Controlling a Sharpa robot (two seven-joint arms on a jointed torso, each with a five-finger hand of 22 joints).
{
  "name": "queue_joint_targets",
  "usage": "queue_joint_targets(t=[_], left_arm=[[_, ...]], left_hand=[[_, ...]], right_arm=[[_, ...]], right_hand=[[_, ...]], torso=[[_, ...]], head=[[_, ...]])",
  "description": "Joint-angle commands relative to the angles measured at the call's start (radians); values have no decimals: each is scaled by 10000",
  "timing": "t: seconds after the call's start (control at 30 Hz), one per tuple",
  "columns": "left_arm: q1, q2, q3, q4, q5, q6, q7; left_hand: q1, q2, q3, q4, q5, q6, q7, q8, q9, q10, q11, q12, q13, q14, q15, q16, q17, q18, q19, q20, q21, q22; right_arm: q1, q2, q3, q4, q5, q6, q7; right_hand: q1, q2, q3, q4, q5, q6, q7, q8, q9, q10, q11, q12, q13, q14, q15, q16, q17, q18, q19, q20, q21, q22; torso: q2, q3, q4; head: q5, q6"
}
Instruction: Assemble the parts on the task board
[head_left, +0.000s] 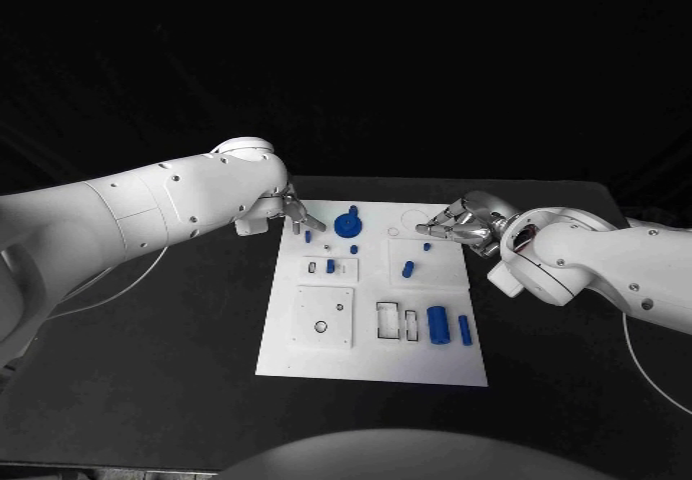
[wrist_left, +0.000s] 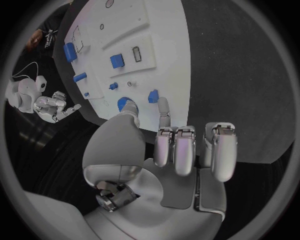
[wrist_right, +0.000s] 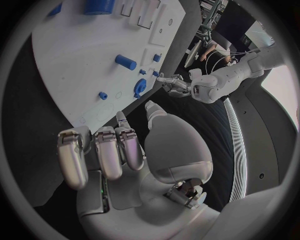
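White and flat, the task board (head_left: 372, 345) lay in the middle of the black table (head_left: 144, 380), with blue parts standing in its far half and near-right corner. A large round blue part (head_left: 348, 222) stood near the far edge, just beside the left hand (head_left: 293, 214), whose fingers were spread and held nothing. At the far-right edge, the right hand (head_left: 459, 222) hovered with its fingers loosely apart, also empty. Two blue cylinders (head_left: 449, 326) lay side by side at the near right.

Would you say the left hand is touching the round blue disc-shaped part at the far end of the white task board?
No: in the left wrist view the thumb overlaps the blue disc, but the head view shows a gap between the hand and the disc.
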Motion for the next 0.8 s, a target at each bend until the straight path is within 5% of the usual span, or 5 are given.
queue_joint_targets(t=[0.03, 0.5, 0.8], left_arm=[[-8, 98, 3, -96, -93, 278, 443], [-103, 345, 1, -549, -93, 505, 461], [-187, 397, -6, -646, -91, 695, 430]], left_hand=[[43, 60, 69, -6, 73, 78, -9, -62, -2, 1057, -89, 25, 2634, 1057, -28, 26, 2635, -149, 1070, -51, 24, 2635], [691, 588, 417, -37, 621, 140, -51, -259, -13, 1057, -124, 25, 2634, 1057, -54, 26, 2635, -149, 1070, -14, 24, 2635], [743, 678, 458, -32, 641, 154, -52, -283, -15, 1057, -130, 25, 2634, 1057, -61, 26, 2635, -149, 1070, -7, 24, 2635]], right_arm=[[-21, 35, -2, -11, -102, 73, 18], [-39, 58, -1, 7, -102, 47, 23], [-40, 64, -1, 19, -102, 34, 19]], right_hand=[[24, 95, -43, 10, 27, 26, 13, 63, 12, 1049, 34, 39, 2627, 1078, 65, 41, 2628, -67, 1048, 99, 45, 2632], [34, 99, -45, 6, 36, 25, 16, 64, 12, 1049, 36, 39, 2627, 1078, 67, 41, 2628, -67, 1048, 101, 45, 2632], [34, 99, -45, 6, 36, 25, 16, 64, 12, 1049, 36, 39, 2627, 1078, 67, 41, 2628, -67, 1048, 101, 45, 2632]], torso=[[-7, 12, -5], [-19, -2, -1], [-15, -7, 11]], head=[[31, -11], [19, -13], [34, -4]])
